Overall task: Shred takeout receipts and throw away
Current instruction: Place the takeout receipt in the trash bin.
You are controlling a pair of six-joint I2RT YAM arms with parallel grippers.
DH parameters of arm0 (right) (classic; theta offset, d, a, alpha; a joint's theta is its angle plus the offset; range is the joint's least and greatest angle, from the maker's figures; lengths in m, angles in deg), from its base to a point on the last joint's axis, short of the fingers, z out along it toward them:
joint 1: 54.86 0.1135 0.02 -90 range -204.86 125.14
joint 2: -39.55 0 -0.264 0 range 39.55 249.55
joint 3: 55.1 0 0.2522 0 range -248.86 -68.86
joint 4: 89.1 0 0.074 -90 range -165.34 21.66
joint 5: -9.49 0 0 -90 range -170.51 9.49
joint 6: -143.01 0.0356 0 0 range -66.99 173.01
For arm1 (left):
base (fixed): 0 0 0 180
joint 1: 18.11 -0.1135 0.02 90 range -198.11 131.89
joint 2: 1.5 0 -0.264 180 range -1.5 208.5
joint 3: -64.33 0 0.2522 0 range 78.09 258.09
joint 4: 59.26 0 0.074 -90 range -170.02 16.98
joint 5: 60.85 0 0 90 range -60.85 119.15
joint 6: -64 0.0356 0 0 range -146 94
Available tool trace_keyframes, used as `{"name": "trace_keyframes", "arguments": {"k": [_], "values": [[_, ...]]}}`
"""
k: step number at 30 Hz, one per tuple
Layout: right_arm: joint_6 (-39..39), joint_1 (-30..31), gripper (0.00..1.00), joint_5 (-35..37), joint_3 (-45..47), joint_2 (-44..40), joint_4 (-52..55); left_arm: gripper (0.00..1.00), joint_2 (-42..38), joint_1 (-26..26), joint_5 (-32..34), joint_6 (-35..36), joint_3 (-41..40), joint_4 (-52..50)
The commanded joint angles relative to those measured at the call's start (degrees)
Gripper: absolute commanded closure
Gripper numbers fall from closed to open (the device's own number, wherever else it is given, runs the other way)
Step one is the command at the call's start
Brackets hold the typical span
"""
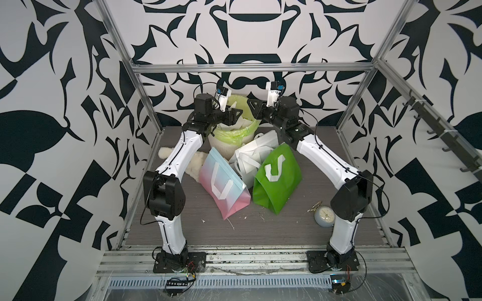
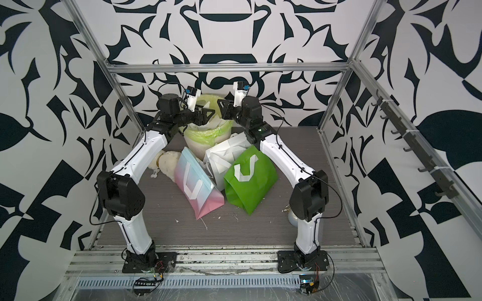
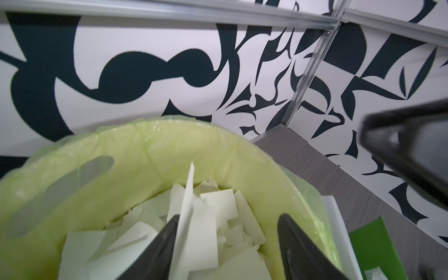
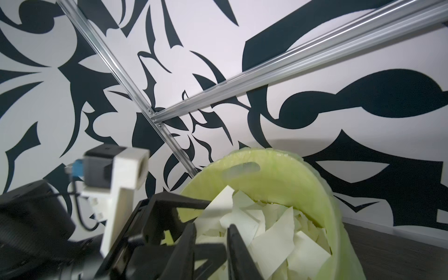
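Receipt strip (image 3: 186, 206) clings to open left tool (image 3: 230, 215) over bin (image 3: 145, 145); right tool (image 4: 212, 225) parted, empty. A shake should free it.

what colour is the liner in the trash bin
Pale yellow-green, translucent liner; it shows best in the left wrist view.

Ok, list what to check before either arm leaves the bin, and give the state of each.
1. Left gripper jaws apart: ok.
2. Long white paper strip clear of the gripper: not ok; it leans on one left finger.
3. Right gripper empty: ok; jaws slightly apart, nothing between.
4. Both grippers over the white bin with green plastic liner: ok.
5. Torn white paper scraps inside the liner: ok.
6. Grey tabletop free of bits: not ok; small white crumbs lie there.
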Motion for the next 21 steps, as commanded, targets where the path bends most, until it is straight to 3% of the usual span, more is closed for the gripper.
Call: {"name": "trace_keyframes", "arguments": {"k": [1,6,21], "values": [[6.11,-0.64,0.70,-5.00,-6.46,2.75,-2.48,0.39,-2.60,-0.22,-2.99,2.22,-0.32,2.99],[9.24,-0.82,0.67,-6.90,-13.11,8.07,-0.41,0.49,-3.81,-0.22,-4.82,3.68,-1.92,3.87],[12.85,-0.77,0.64,-9.50,-16.85,11.58,-0.82,0.50,-4.21,-0.21,-6.95,5.77,-3.29,4.33]]}}
